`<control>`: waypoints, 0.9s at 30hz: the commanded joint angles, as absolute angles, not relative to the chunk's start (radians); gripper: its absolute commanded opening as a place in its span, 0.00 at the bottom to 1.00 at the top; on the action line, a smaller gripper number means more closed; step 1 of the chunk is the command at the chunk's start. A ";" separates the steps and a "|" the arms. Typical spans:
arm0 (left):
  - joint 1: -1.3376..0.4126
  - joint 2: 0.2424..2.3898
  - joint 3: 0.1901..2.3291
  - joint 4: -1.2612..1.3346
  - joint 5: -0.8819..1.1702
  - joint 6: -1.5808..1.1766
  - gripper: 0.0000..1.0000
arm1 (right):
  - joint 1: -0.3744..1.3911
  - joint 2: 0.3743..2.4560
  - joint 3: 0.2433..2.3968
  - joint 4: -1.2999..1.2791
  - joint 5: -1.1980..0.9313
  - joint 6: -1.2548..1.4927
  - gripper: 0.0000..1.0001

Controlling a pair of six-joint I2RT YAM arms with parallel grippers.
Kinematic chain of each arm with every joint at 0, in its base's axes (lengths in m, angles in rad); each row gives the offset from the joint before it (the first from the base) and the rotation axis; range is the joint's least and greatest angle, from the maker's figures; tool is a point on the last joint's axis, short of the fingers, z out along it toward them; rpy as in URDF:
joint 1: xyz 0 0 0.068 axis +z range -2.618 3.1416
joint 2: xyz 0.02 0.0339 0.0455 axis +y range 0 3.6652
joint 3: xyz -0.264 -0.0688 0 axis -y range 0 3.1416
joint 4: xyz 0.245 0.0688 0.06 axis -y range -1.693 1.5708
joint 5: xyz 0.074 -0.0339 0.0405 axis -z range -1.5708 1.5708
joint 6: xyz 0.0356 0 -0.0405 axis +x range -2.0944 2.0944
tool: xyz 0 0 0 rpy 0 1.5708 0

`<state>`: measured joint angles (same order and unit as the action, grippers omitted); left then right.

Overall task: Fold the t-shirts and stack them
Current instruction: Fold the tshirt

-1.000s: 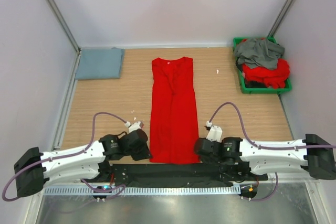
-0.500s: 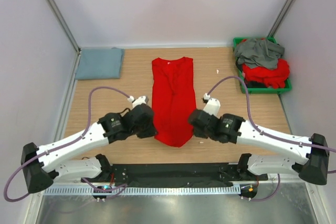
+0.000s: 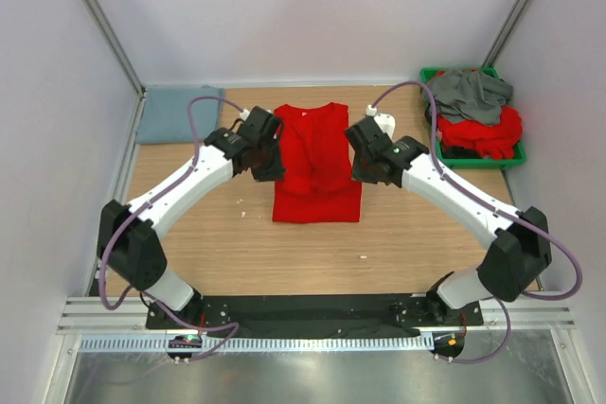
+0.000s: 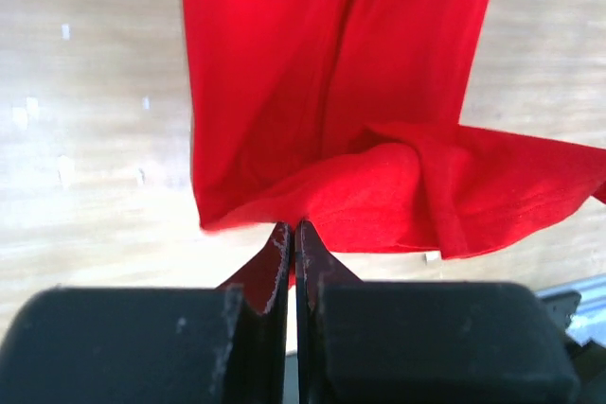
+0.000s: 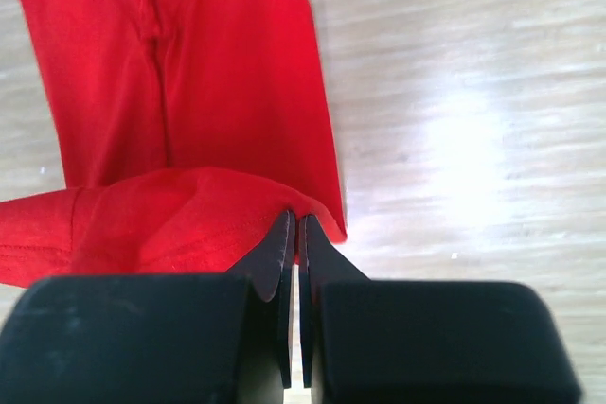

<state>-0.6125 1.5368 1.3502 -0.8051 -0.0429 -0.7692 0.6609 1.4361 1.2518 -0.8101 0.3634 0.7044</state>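
On red t-shirt (image 3: 317, 186), both pincers (image 4: 294, 226) (image 5: 295, 218) tight

Seen from above, the left arm (image 3: 180, 186) bends its elbow out at 8 o'clock, and its white forearm slants toward 1 o'clock. The right arm (image 3: 454, 198) mirrors it: the elbow sits at 4 o'clock and the forearm slants toward 11 o'clock. Both wrists tilt inward and down, facing each other near the centre. The left gripper (image 3: 270, 163) has its jaws pressed together, pinching the edge of a red t-shirt (image 3: 317, 182) between the tips. The right gripper (image 3: 365, 169) is clamped the same way on the opposite edge. In each wrist view the two dark fingers (image 4: 317, 267) meet with only a thin slit between them.
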 commanded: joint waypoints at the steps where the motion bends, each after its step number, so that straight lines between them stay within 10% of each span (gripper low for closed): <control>1: -0.557 1.626 1.452 -0.842 -0.005 -0.666 0.00 | 0.605 1.506 1.350 -0.759 0.308 0.586 0.01; 19: -0.416 1.972 1.667 -0.850 0.095 -0.600 0.04 | 0.476 1.839 1.495 -0.695 0.199 0.506 0.01; 22: -0.388 2.089 1.803 -0.888 0.115 -0.578 0.18 | 0.453 1.943 1.595 -0.724 0.187 0.495 0.13; 24: -0.373 2.210 1.911 -0.970 0.123 -0.569 0.26 | 0.428 2.043 1.710 -0.736 0.176 0.480 0.47; 27: -0.333 2.365 2.164 -1.101 0.117 -0.564 0.69 | 0.388 2.190 1.943 -0.857 0.183 0.450 0.73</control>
<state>-0.3759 2.2761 1.9961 -0.9504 0.0986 -0.5861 0.4267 2.1109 1.7607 -0.7815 0.1841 0.4950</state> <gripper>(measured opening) 0.589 0.690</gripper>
